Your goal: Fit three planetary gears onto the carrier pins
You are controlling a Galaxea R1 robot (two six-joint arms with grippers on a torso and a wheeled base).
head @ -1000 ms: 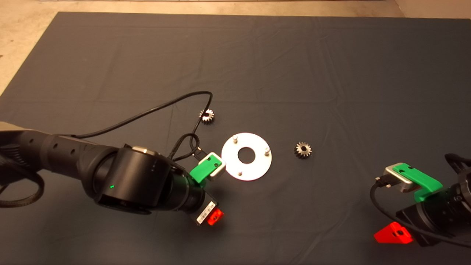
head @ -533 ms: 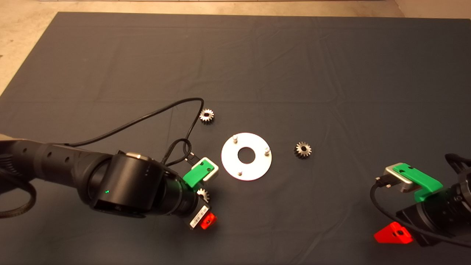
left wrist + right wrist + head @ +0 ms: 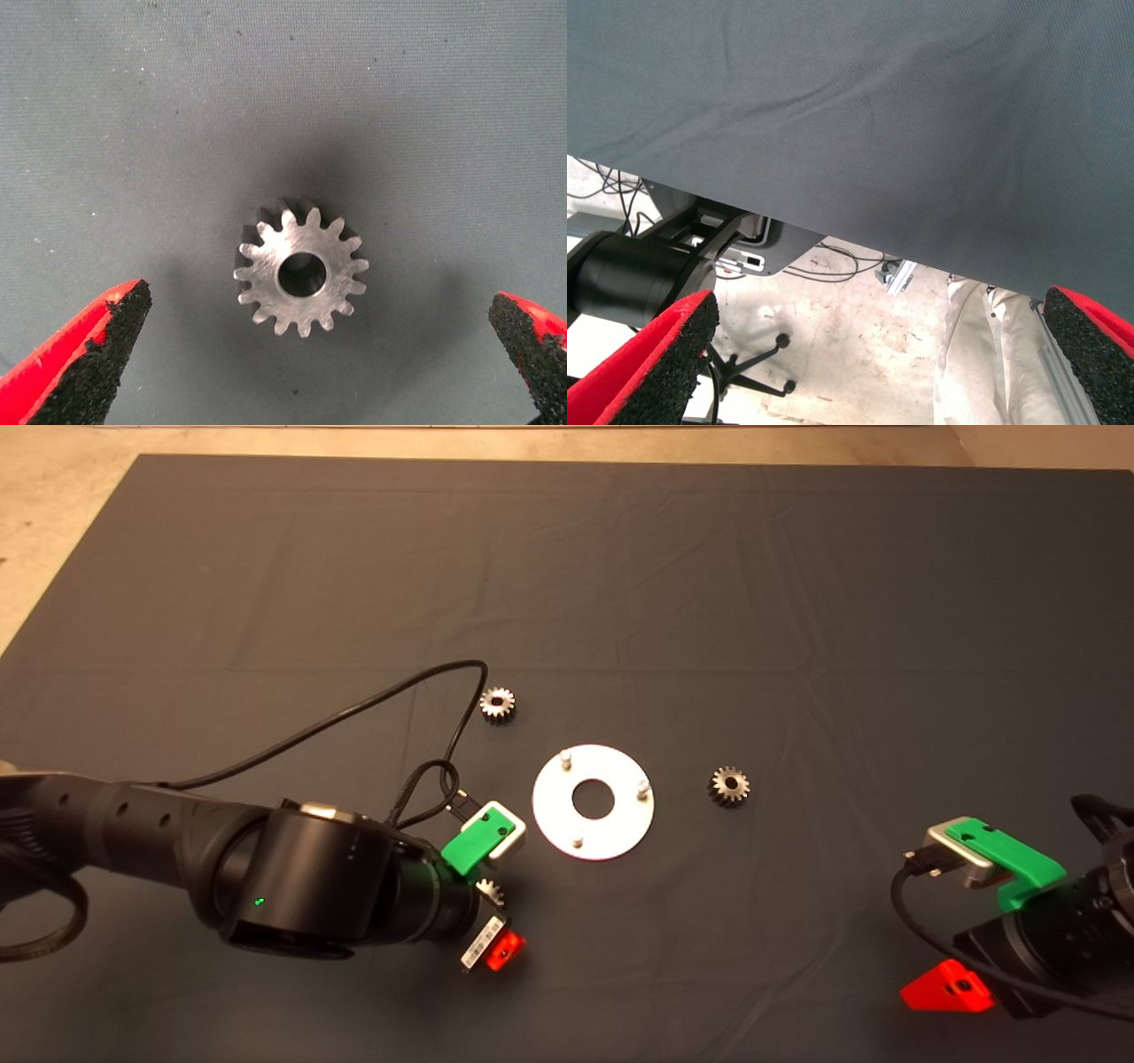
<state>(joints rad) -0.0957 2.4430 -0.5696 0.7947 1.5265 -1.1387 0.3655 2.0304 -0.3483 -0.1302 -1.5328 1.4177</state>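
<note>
A dark grey mat (image 3: 620, 584) with soft creases covers the bench, and a strip of pale beige floor (image 3: 53, 531) shows past its far edge and far left corner.

A flat shiny round disc (image 3: 594, 802) with a central hole lies on the mat. Three short carrier pins (image 3: 565, 758) stand upright on it, evenly spaced, and all three are bare.

The three planetary gears lie flat on the mat, apart from the disc. One gear (image 3: 498, 705) sits beyond the disc's left side, near a loop of black cable (image 3: 354, 700). A second gear (image 3: 729, 786) lies just off the disc's right side. The third gear (image 3: 490, 891) lies near the disc's lower left side and is partly hidden under the left arm.

The left end effector (image 3: 310, 354) hangs directly above that third gear (image 3: 301, 270). Its two red fingers with rough black pads (image 3: 97, 350) are spread wide, one on each side of the gear and well apart from it, so nothing is gripped. The gear's teeth and centre bore face up.

The right end effector (image 3: 946, 988) waits at the mat's near right edge, well apart from the disc. Its fingers (image 3: 664, 354) are also spread wide and hold nothing. Its wrist view looks past the mat's edge (image 3: 859, 124) to a pale stained floor (image 3: 859, 345), loose cables, a black cylindrical robot part (image 3: 633, 274) and a person's leg (image 3: 983, 354) in light trousers.
</note>
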